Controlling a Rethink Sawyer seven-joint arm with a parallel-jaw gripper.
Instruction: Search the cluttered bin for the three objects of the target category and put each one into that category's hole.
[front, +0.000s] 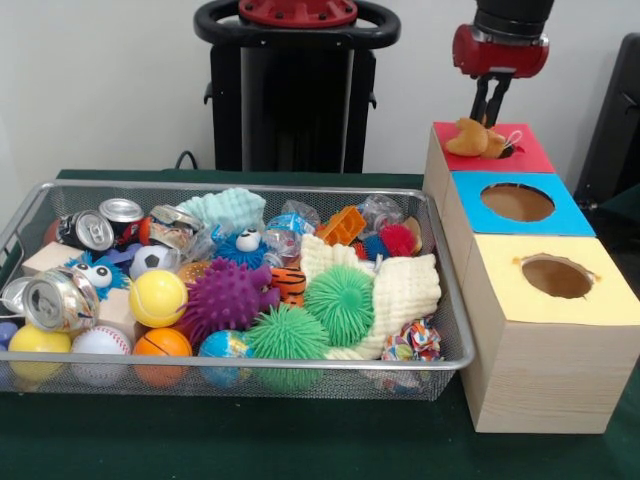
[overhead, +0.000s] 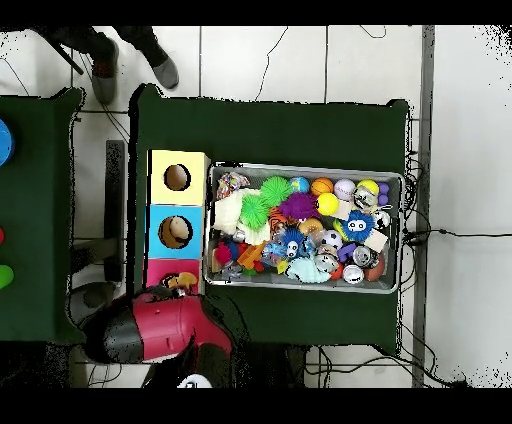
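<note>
Plush toy (front: 476, 138) lies on red box (front: 525, 155), gripper (front: 492, 122) narrowly spread just above.

lab | robot pedestal (front: 297, 90) | green-cloth table (front: 250, 440) | floor cables (overhead: 440, 235) | tiled floor (overhead: 470, 130)

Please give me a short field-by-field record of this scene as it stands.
end effector: above the red box, fingers touching a tan plush toy
plush toy: lying on the red box at its hole
blue box: middle of the row, hole uncovered
yellow box: nearest the front camera, hole uncovered
wire bin: crowded with balls, cans, spiky toys
table cover: dark green
</note>
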